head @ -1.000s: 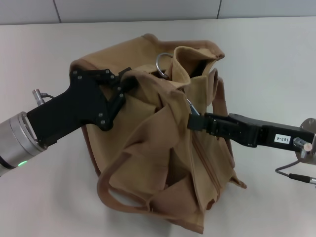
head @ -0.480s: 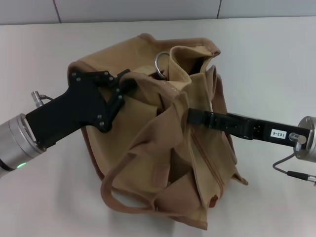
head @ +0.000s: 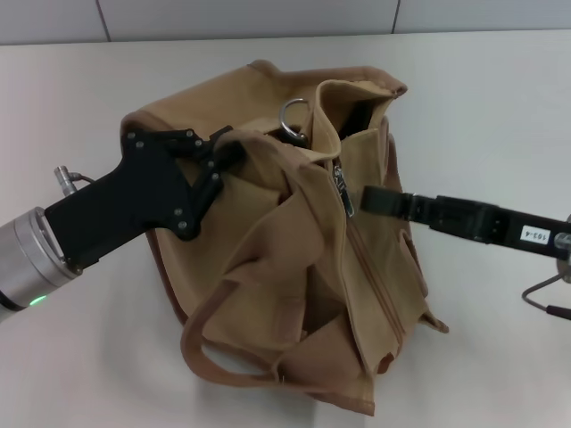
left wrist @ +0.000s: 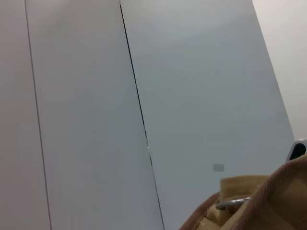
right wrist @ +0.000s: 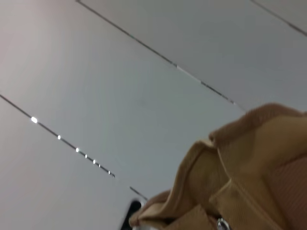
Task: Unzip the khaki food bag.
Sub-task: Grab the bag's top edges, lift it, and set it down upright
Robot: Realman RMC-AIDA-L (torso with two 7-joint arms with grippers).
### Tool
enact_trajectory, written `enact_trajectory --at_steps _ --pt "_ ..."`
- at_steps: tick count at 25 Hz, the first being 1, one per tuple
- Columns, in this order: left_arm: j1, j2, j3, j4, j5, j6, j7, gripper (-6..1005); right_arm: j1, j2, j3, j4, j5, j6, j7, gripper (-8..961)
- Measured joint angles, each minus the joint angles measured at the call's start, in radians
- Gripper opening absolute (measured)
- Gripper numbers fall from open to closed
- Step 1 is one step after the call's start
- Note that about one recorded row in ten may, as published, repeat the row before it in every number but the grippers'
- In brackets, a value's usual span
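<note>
While the khaki food bag (head: 294, 250) sits slumped and creased at the middle of the pale tabletop (head: 71, 98), both arms meet it from opposite sides. Left claw (head: 230, 147), black and angular, is clamped on a fold of canvas at the bag's upper left edge, beside the silver ring (head: 293, 118) that stands near the mouth of the bag. Right claw (head: 368, 200) reaches in level from the bag's right side, its tip just beside the metal zipper pull (head: 343, 193); whether its fingers are parted or closed cannot be told, and it does not appear to hold the pull. Zipper track (head: 375, 281) runs from the pull down the bag's front face toward the lower right corner, and reads as closed below the pull. One wide strap handle (head: 207, 352) loops out at the bag's lower left onto the tabletop. Above the pull, the bag's mouth (head: 361, 111) gapes darkly. Both wrist views show tan canvas edges against grey wall panels.
</note>
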Motion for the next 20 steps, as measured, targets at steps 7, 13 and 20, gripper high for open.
enact_trajectory --at_steps 7,13,20 --pt "0.001 0.000 0.000 0.000 0.002 0.006 0.000 47 -0.002 0.007 0.008 -0.005 -0.003 0.010 0.006 291" --pt "-0.001 -0.001 0.000 0.000 0.003 0.012 0.000 47 0.002 0.018 0.005 -0.006 -0.003 0.013 -0.043 291" --pt "-0.008 -0.001 0.001 -0.010 0.005 0.017 0.000 47 0.006 0.034 -0.031 -0.007 -0.008 0.004 -0.192 291"
